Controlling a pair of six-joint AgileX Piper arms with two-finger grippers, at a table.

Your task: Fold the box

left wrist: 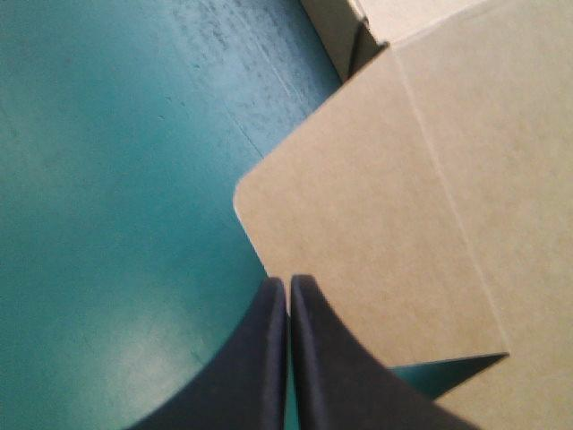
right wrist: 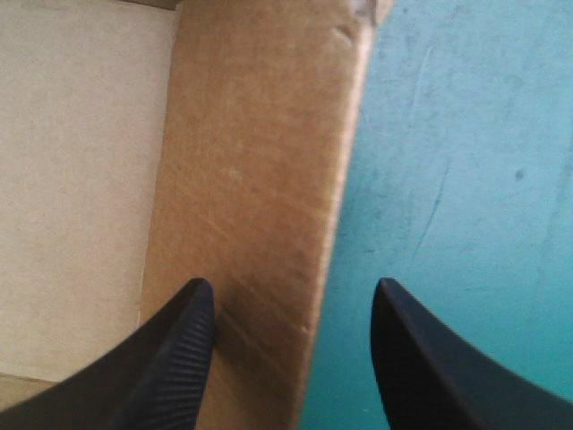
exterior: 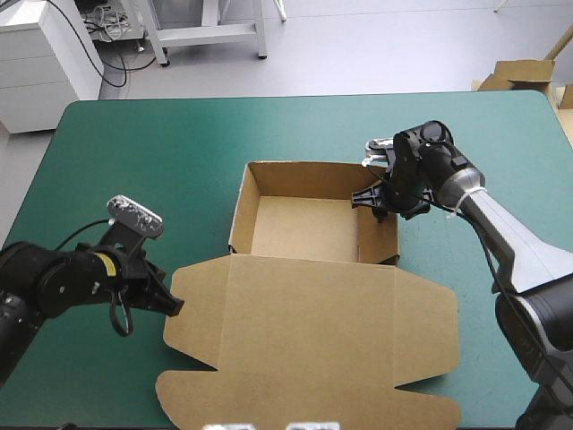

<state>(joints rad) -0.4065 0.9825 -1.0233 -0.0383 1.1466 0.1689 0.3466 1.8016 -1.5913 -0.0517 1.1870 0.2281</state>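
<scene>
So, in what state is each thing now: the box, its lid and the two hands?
box: open tray, walls raised.
lid: lying flat, side flaps spread out.
left hand: shut, tip at the corner of the lid's left flap.
right hand: open, one finger on each side of the box's right wall.

A lab or workshop is indicated: beyond the far edge of the teal-green covered table (exterior: 179, 143), a white drawer cabinet (exterior: 40, 67), loose black cables (exterior: 116, 82) and a white metal frame (exterior: 210, 31) are seen on bare grey floor (exterior: 376, 54).
</scene>
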